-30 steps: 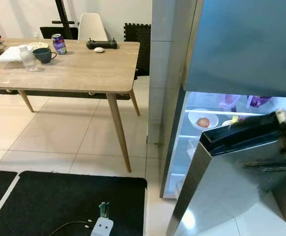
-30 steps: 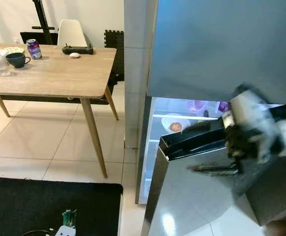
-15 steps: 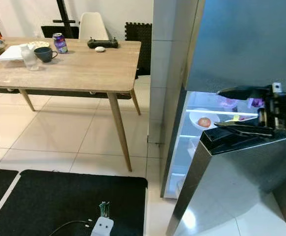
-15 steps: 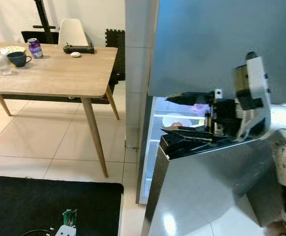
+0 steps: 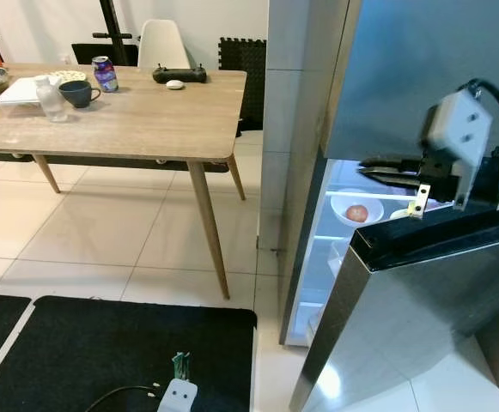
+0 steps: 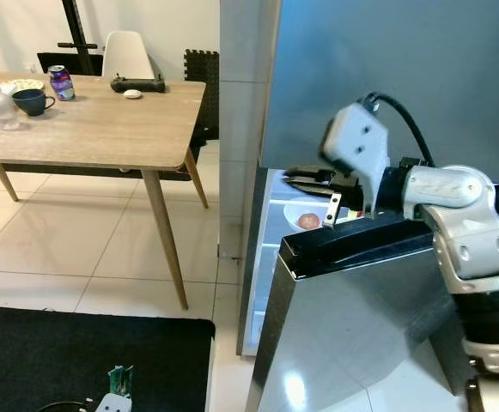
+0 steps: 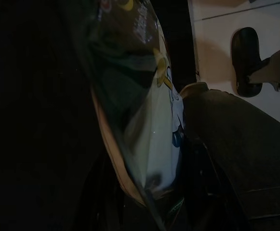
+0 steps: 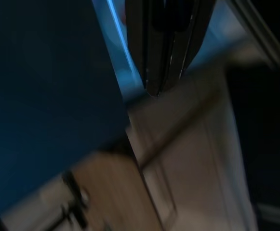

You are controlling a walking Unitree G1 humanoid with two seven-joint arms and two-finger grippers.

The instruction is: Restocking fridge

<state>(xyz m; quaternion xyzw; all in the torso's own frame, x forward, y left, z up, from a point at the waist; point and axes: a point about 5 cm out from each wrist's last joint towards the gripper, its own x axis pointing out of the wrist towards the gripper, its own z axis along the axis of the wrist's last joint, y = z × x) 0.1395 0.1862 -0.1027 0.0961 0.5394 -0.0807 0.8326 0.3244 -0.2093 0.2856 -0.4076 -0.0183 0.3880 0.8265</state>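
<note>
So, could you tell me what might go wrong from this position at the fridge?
1. The right pincer reaches over the top edge of the half-open lower door; if the door swings, the arm could get caught or knocked.
2. The bowl holding a red fruit sits on the lit shelf just below the fingers, so a low sweep might clip it.
3. The left pincer carries a shiny packet, which could slip while attention is on the right arm.

fridge door (image 5: 421, 300): brushed steel, glossy, reflective | table (image 5: 137, 124): light wood grain, matt | floor (image 5: 103, 236): pale glazed tile, shiny | mat (image 5: 103, 352): black, rough-textured cloth | right hand (image 6: 305, 178): black matt fingers, white plastic-looking arm shell
</note>
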